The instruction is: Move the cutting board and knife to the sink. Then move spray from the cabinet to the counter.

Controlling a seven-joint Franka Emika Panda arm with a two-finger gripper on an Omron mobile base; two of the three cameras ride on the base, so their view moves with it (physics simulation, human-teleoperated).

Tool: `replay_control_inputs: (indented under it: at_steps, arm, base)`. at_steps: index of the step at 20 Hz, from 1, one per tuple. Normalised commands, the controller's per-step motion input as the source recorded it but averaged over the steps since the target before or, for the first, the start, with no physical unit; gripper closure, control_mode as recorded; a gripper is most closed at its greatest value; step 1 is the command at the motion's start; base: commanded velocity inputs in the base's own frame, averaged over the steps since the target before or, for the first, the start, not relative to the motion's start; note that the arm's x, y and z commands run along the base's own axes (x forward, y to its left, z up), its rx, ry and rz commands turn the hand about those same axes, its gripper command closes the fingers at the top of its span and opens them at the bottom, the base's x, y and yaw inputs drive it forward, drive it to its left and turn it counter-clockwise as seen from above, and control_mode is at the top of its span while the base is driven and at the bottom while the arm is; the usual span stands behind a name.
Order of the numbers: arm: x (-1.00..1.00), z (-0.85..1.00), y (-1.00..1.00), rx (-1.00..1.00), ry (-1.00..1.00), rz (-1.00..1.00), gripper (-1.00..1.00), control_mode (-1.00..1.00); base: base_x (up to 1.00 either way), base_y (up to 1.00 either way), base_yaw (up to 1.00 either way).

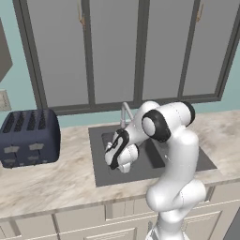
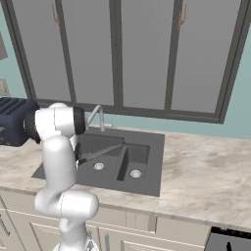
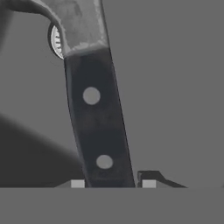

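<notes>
My gripper [image 3: 113, 183] is shut on the black handle of the knife [image 3: 98, 127], whose silver blade points away toward a round drain [image 3: 53, 40]. In the right base view the knife [image 2: 103, 151] sticks out to the right from behind my arm, low over the large basin of the dark grey sink [image 2: 147, 171]. From the left base view, my hand [image 1: 118, 152] hangs over the sink [image 1: 101, 176] in front of the faucet [image 1: 124, 112]. The beige counter [image 1: 47, 183] surrounds the sink. The cutting board and spray are out of view.
A dark blue toaster [image 1: 30, 136] stands on the counter left of the sink. A tall grey-framed cabinet runs along the wall behind the faucet [image 2: 98, 115]. The counter [image 2: 206, 171] stretches right of the sink, with a dark appliance corner [image 2: 228, 240] below it.
</notes>
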Motion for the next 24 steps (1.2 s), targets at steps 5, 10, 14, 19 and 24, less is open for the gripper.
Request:
replay_control_inputs:
  at_steps: [5, 10, 14, 19, 24]
  arm:
    - [0.27, -0.36, 0.22, 0.0, 0.05, 0.0, 1.0, -1.0]
    - [0.29, -0.33, 0.26, 0.0, 0.08, 0.0, 1.0, -1.0]
    - [0.3, -0.34, 0.29, 0.0, 0.09, 0.0, 1.0, -1.0]
    - [0.29, -0.29, 0.27, 0.0, 0.08, 0.0, 1.0, -1.0]
    - [0.23, -0.15, 0.3, 0.0, 0.05, 0.0, -1.0, -1.0]
  base:
    - [0.0, 0.0, 0.0]
    - [0.0, 0.0, 0.0]
    - [0.0, 0.0, 0.0]
    - [0.0, 0.0, 0.0]
    - [0.0, 0.0, 0.0]
